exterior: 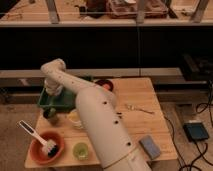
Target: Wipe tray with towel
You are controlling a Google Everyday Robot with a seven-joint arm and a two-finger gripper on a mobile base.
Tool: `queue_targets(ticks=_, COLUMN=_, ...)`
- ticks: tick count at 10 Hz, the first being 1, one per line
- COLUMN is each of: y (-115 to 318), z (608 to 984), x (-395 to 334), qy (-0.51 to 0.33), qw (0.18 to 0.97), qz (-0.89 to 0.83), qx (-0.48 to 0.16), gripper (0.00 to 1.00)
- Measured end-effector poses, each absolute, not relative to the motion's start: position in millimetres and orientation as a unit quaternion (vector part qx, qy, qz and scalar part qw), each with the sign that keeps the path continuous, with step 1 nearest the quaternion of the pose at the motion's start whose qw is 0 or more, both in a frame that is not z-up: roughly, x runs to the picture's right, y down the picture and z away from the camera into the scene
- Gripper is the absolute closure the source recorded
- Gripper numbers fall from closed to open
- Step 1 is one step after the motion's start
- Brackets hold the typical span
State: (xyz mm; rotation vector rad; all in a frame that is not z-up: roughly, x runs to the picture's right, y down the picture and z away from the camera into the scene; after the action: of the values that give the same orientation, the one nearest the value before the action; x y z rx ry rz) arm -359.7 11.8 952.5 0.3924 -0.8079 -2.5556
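The green tray point(61, 105) lies at the back left of the wooden table point(145, 95). My white arm reaches from the bottom middle up and left over it. My gripper point(53, 90) is down inside the tray, near its left end. A pale lump point(55, 92) at the gripper could be the towel, but I cannot tell it apart from the gripper. The arm hides the tray's right part.
An orange bowl point(42, 146) with a white brush point(31, 131) sits front left. A green cup point(80, 150), a yellow cup point(74, 119) and a dark cup point(50, 116) stand nearby. A red bowl point(104, 84), a fork point(138, 108) and a grey-blue sponge point(150, 147) lie to the right.
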Motion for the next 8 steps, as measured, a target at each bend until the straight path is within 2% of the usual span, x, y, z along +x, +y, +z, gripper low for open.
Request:
queue_targets(ticks=4, y=52, z=913, x=-340, qy=-0.316, qw=0.182, qz=-0.915, qx=0.175, gripper=1.0)
queue_targets(ticks=8, y=49, z=918, x=-276, qy=-0.308, qw=0.198, qz=-0.916, qx=0.162, gripper=1.0)
